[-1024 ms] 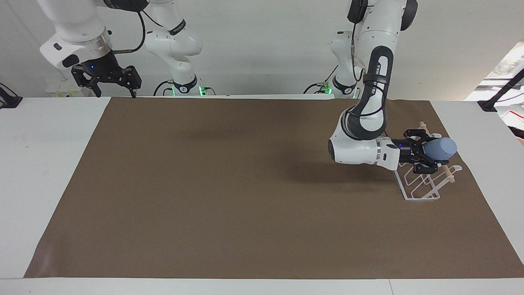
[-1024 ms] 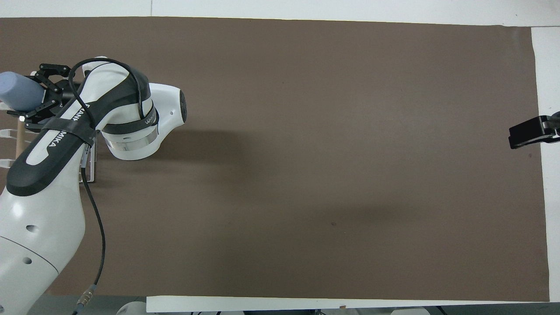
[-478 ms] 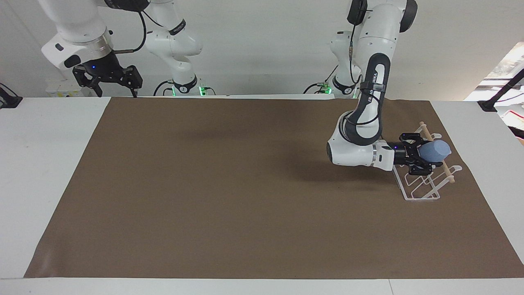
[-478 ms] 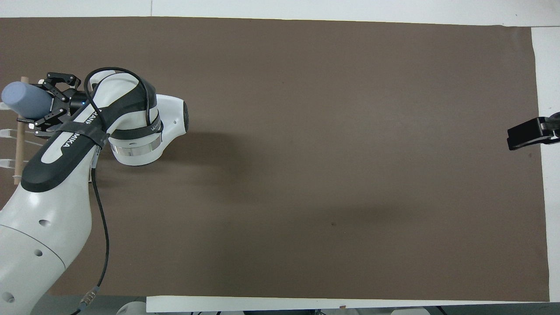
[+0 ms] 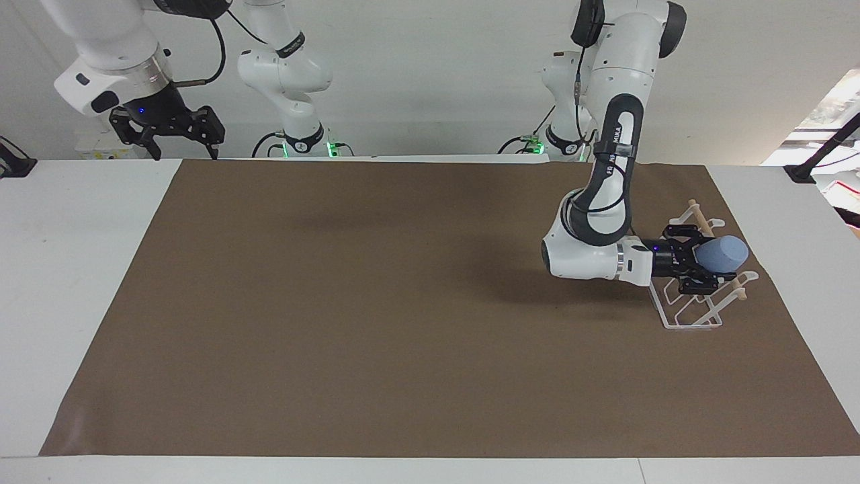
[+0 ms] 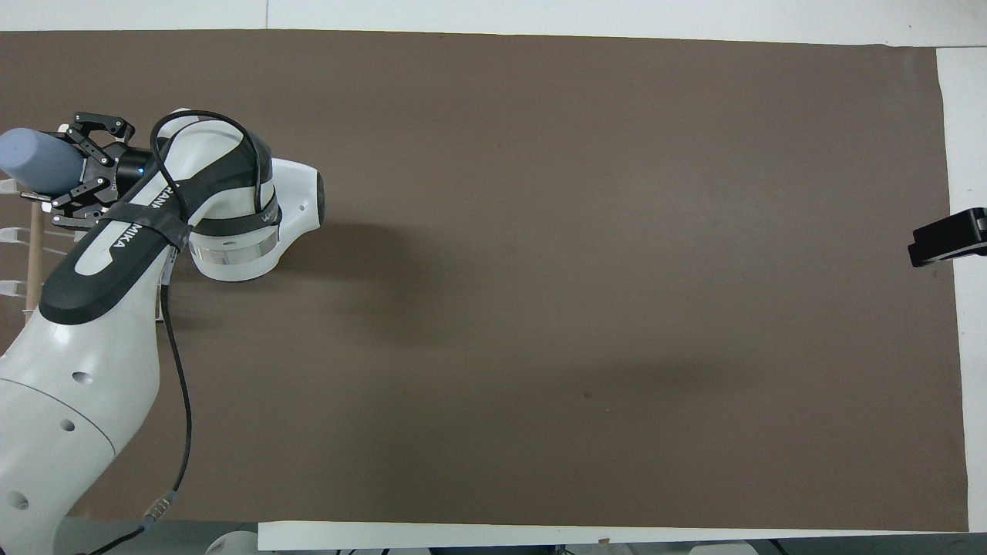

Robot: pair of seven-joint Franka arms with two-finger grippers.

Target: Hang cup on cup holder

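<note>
The light-blue cup [image 5: 723, 253] lies sideways in my left gripper [image 5: 699, 263], which is shut on its open end, its narrower base pointing away from the arm. It hangs over the white wire cup holder [image 5: 692, 306] at the left arm's end of the brown mat, just above the wooden dowel [image 5: 700, 215]. In the overhead view the cup [image 6: 35, 159] and left gripper [image 6: 77, 166] sit over the holder's dowel [image 6: 34, 254]. Whether the cup touches a prong is hidden. My right gripper [image 5: 180, 141] is open and empty, raised at the right arm's end.
A brown mat [image 5: 403, 302] covers most of the white table [image 5: 80, 269]. The left arm's forearm [image 6: 100, 262] covers part of the holder in the overhead view. The right gripper's tip [image 6: 947, 243] shows at that view's edge.
My left gripper with the cup moved slightly back toward the left arm's end of the table over the holder and lowered a little. My right gripper drifted outward.
</note>
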